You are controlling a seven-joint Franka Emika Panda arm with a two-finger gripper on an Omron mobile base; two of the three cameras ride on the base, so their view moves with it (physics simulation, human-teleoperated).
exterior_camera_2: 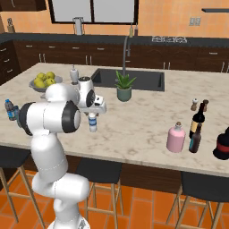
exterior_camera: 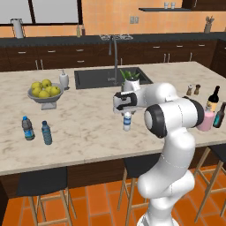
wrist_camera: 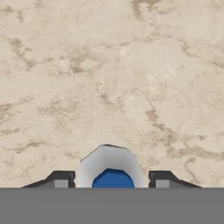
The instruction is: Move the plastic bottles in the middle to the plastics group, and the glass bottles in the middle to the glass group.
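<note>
One bottle, left base view: the small clear-whitish plastic water bottle with a blue label band (exterior_camera: 127, 121) stands upright mid-counter (exterior_camera: 88, 128), directly under the jaws (exterior_camera: 126, 112).
Plastics, left base view: two blue-capped water bottles (exterior_camera: 28, 128) (exterior_camera: 46, 133) stand near the left front edge.
Right base view: squat pink glass bottle (exterior_camera_2: 175, 137) beside slim dark teal-labelled bottle (exterior_camera_2: 195, 138), well apart from the arm.
Hand view: jaws straddle the bottle; grip cannot be told.

A lemon bowl (exterior_camera: 44, 95) and a soap dispenser (exterior_camera: 64, 80) are set on the counter (exterior_camera: 88, 128); a plant (exterior_camera_2: 124, 87) is placed beside the sink (exterior_camera_2: 129, 78).
</note>
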